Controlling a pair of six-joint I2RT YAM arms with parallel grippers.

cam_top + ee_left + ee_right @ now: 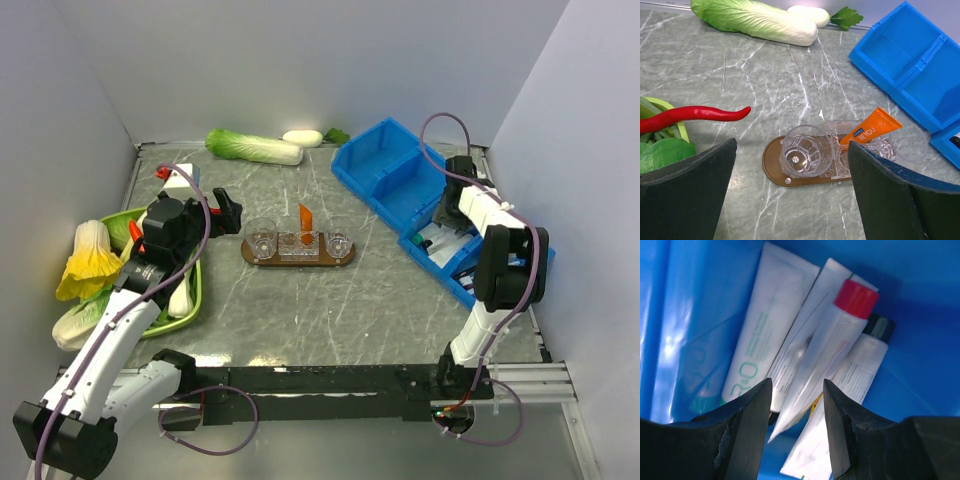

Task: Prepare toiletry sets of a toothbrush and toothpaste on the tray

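Observation:
The dark-brown tray (255,257) lies mid-table with clear cups (807,150) standing on it. An orange toothpaste (871,129) leans in the middle cup (305,218). My left gripper (792,145) hovers open just left of the tray (776,172), touching nothing. My right gripper (795,385) is down inside the blue bin (455,255). Its jaws are partly closed on either side of the flat end of a white tube with a red cap (840,325), and slim gaps show at both fingers. No toothbrush is in view.
Other white tubes (757,335) lie under the red-capped one. A second blue bin (385,165) stands at the back right. A napa cabbage (250,147) lies at the back. A green dish (195,290) of vegetables and a red chili (695,114) are at the left.

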